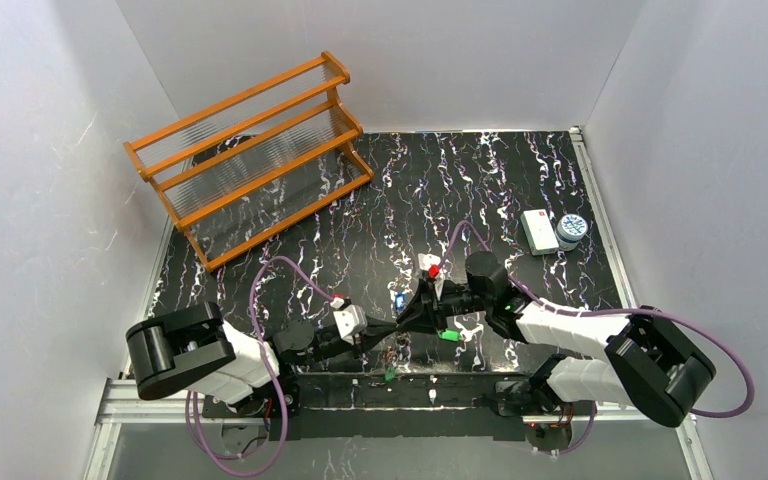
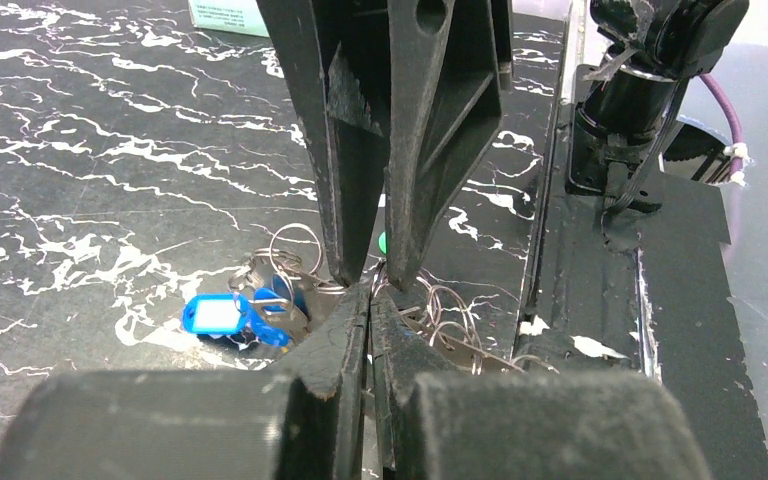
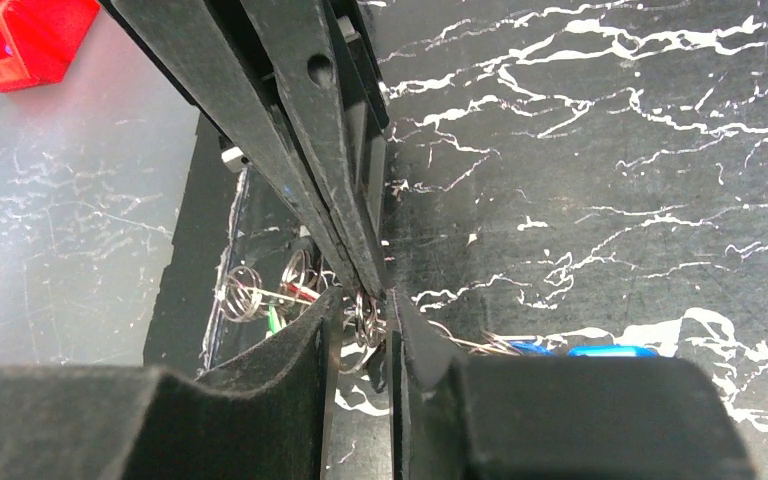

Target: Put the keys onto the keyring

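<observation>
**A:** What sits between the tips of the right gripper (image 3: 365, 320)?

**B:** A few wire rings (image 3: 360, 337), in a narrow gap. Whether the pads press on them, I cannot tell.

**A:** And above that?

**B:** The left gripper (image 3: 360, 283) slants in from the top, its two fingers together, tips right at those loops.

**A:** Anything else?

**B:** A second ring cluster (image 3: 245, 292) lies just left, with a green scrap (image 3: 273, 318) beside it. A blue key tag (image 3: 605, 351) peeks from behind the right-hand finger, on the black veined table (image 3: 610, 150). A red block (image 3: 20, 40) fills the top-left corner.
</observation>
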Motion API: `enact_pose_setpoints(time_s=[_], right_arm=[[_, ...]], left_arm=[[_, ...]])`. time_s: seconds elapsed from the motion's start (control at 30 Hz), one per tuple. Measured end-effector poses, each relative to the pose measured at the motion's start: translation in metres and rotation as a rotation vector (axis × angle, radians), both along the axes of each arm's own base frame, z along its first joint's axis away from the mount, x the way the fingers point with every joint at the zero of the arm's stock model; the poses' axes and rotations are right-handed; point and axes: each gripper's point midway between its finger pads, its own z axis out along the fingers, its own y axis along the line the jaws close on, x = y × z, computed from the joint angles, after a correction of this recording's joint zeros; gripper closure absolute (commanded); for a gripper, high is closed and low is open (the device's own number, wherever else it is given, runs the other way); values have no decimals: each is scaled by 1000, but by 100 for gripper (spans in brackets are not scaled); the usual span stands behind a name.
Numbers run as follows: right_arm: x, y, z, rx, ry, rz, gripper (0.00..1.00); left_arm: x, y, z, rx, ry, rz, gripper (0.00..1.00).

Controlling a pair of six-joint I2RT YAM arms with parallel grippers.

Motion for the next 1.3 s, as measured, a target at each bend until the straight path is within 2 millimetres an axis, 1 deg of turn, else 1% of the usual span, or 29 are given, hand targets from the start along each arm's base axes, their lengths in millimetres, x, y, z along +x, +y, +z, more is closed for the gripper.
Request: enact_pose_setpoints(time_s=[0.13,0.17,0.3,0.5,0.53,0.63,0.67,0.7,0.77,0.83,0.9,0.93,0.97,1.07,1.2,1.3], right_arm=[[2,0,-4,-19,-1,-7,67],[2,0,-5,-21,-2,-7,70],[2,-1,-6,-30,0,-5,98],[3,1,-8,-42,11,-4,99],[4,1,-9,-45,13,-4,99],[5,2,-8,-45,14,-5,99],[6,2,-8,-45,14,-8,99],[6,2,-9,-50,22,-12,99],[6,2,-12,-61,42,-13,99],[4,2,-15,-73,72,-13,99],[2,2,-17,-83,107,-16,99],[2,2,-18,-89,124,-19,99],[2,3,-20,-97,146,-20,99],[2,4,-33,-144,227,-37,99],[-2,2,-53,-223,357,-66,99],[-1,4,-63,-269,434,-86,99]], left_arm=[[0,0,4,-11,-6,0,100],[0,0,4,-12,-6,0,100],[1,0,4,-11,-7,3,100],[3,2,2,-3,-2,16,100],[4,2,2,-3,-2,18,98],[6,3,4,-6,-5,36,87],[8,4,6,-10,-9,46,80],[10,5,13,-31,-21,59,75],[13,8,35,-95,-53,83,72],[15,13,57,-156,-81,102,71],[15,18,69,-182,-104,115,71],[15,20,72,-184,-111,119,71],[15,22,72,-178,-116,121,71],[15,24,65,-136,-112,124,71],[14,24,40,-51,-71,121,72],[12,23,22,1,-26,111,72]])
